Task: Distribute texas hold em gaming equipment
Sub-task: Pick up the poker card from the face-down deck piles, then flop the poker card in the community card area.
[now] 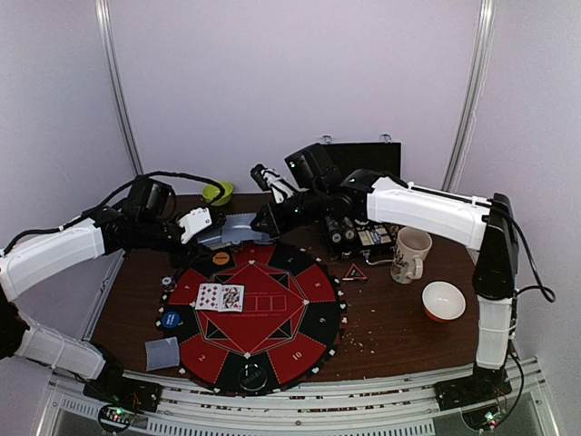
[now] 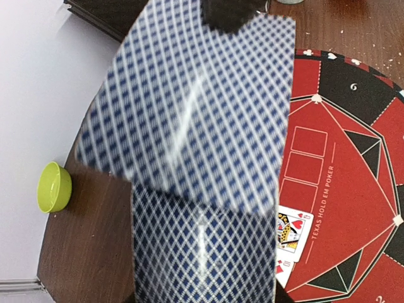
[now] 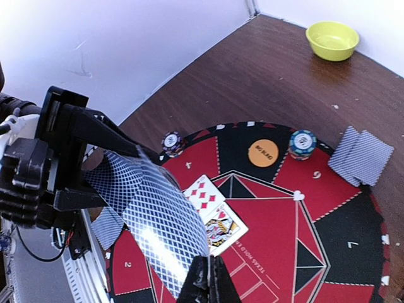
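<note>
Peeling one card off the deck here. My right gripper is pinching fully closed on the edge of the top blue-checked-back playing card. My left gripper is clamping, partway closed, on the rest of the blue-backed card stack, hovering over the far edge of the round red-and-black poker mat. The card's bowing, so I'm thinking slide it off flat and slow instead of yanking, or a second card might tag along.
</note>
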Robot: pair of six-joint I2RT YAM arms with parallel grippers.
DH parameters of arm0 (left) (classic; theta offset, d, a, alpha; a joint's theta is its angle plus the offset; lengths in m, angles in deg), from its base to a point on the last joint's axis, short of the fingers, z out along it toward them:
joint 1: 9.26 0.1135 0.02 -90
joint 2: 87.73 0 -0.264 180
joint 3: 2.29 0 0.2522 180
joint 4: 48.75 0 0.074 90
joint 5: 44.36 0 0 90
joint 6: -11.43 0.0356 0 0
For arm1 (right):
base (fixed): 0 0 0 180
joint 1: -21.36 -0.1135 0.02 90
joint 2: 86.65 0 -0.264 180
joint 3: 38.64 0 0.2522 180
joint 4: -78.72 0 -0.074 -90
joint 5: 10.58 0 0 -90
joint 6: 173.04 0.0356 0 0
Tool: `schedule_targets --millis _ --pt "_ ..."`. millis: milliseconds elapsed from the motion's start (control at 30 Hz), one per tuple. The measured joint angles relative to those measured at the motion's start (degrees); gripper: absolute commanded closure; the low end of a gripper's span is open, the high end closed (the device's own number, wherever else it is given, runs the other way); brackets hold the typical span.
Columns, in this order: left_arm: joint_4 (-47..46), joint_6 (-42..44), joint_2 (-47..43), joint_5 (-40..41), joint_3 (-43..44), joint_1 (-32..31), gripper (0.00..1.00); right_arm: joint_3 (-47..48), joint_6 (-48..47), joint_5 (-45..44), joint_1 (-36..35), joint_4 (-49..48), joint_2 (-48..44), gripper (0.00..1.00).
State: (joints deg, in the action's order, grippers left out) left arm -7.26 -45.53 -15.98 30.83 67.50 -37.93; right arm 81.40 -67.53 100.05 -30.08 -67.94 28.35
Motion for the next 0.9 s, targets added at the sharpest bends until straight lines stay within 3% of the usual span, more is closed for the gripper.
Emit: schedule_targets --millis 133,300,400,500,700,767,900 --pt "-1.1 -1.5 0.0 2.8 0.0 0.3 0.63 -2.6 -1.9 -10.1 0.1 1.8 -5.1 1.00" --pt "-3.0 -5.1 0.3 7.4 0.0 3.2 0.63 -7.9 -9.2 -35.9 -2.8 2.1 -11.2 1.00" --pt "-3.9 -7.1 0.9 9.3 0.4 5.3 0.63 -12.2 -17.1 -47.0 -7.2 -0.7 -9.8 1.00" --pt "-4.3 -8.6 1.3 10.4 1.0 6.6 0.62 -14.3 -26.6 -54.1 -12.5 -3.8 -2.6 1.00" --pt "-5.4 -9.4 1.3 11.2 1.1 7.1 0.62 -12.1 -37.8 -57.2 -18.6 -2.4 15.3 1.00" --pt "-5.4 -9.5 1.3 11.2 1.1 7.1 0.62 -11.2 -38.4 -57.3 -19.4 -0.5 17.7 1.00" --pt "-5.4 -9.6 1.3 11.0 1.1 7.2 0.62 -7.5 -36.5 -49.5 -18.6 3.1 17.6 1.00"
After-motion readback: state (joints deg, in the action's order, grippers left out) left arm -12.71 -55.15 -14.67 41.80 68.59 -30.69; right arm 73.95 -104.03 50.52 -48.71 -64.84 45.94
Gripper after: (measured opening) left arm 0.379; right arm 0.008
